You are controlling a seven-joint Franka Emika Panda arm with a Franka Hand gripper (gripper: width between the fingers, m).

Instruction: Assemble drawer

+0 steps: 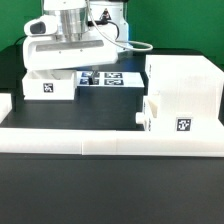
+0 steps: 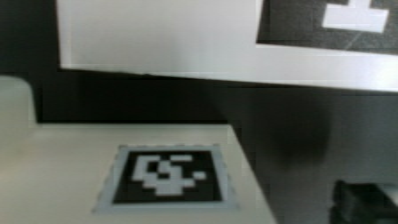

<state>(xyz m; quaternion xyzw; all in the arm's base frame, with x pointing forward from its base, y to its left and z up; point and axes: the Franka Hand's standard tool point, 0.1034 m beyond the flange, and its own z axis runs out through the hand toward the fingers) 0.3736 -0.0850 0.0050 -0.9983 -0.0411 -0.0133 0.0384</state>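
Loose tray (image 1: pixel 47 86): left of the exterior frame, flat on the table, tag side facing the camera, well apart from the housing.
Gripper (image 1: pixel 62 67): upper left of centre, directly above the loose tray. Its fingers are spread.
Tag (image 2: pixel 169 176): lower centre of the wrist frame, on a white face close under the camera. This is probably the loose tray.
Marker board (image 1: pixel 106 78): centre, behind. Leave it untouched.
Seated tray (image 1: pixel 170 118): right of centre, apparently partly inside the housing, knob (image 1: pixel 140 119) pointing to frame left.
Housing (image 1: pixel 186 80): right side. This is the destination.
Step, as judged: grasping the loose tray. Centre over one wall, descend squarely, and close firmly before you lift.
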